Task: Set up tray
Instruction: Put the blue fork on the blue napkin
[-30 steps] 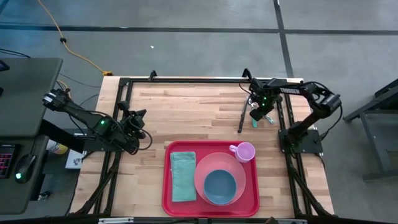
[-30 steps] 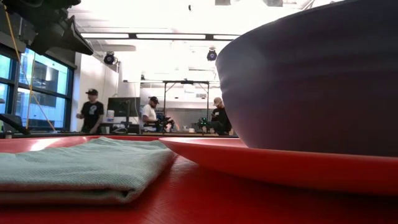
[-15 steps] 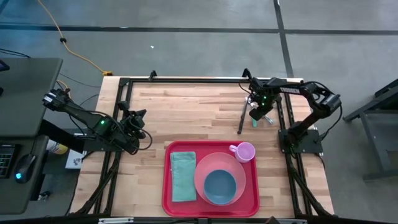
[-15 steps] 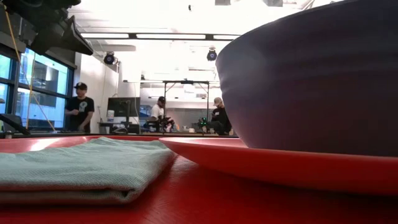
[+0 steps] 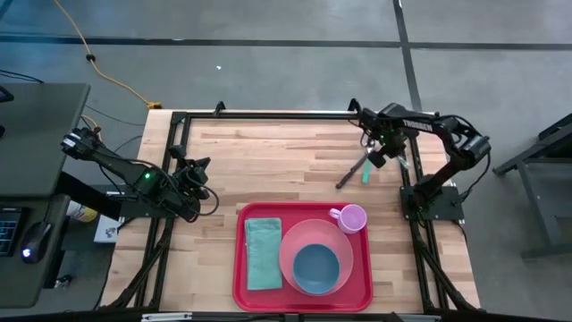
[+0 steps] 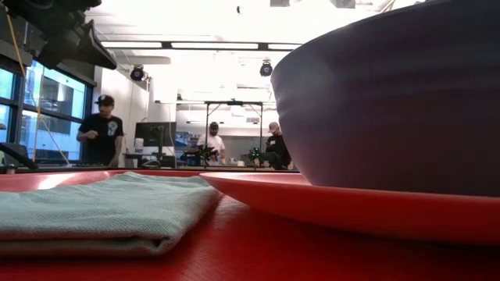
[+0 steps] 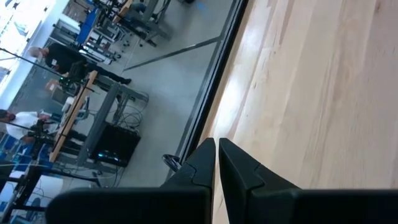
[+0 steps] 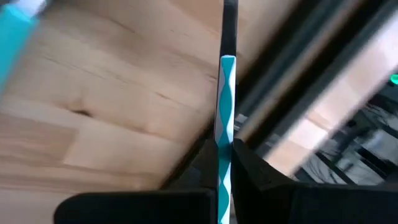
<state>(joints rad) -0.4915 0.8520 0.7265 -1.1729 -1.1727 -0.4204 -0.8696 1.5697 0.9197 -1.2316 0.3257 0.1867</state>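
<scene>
The low view cuts off the dark bowl (image 6: 391, 101) and tray (image 6: 250, 250).

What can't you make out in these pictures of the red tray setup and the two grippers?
- Working end of the slim teal-and-black utensil in the right gripper: too thin in the high view, cut off in the right wrist view.
- Second teal item: blurred, cut by the edge.
- Large red plastic tray: the low view shows only its floor, blocked by the blue bowl.

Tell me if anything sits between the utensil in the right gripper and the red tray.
Yes, a second teal item. The right gripper, jaws shut on the utensil, is at the far right of the table; the teal item lies on the wood between it and the tray, whose nearest corner holds a pink mug.
</scene>
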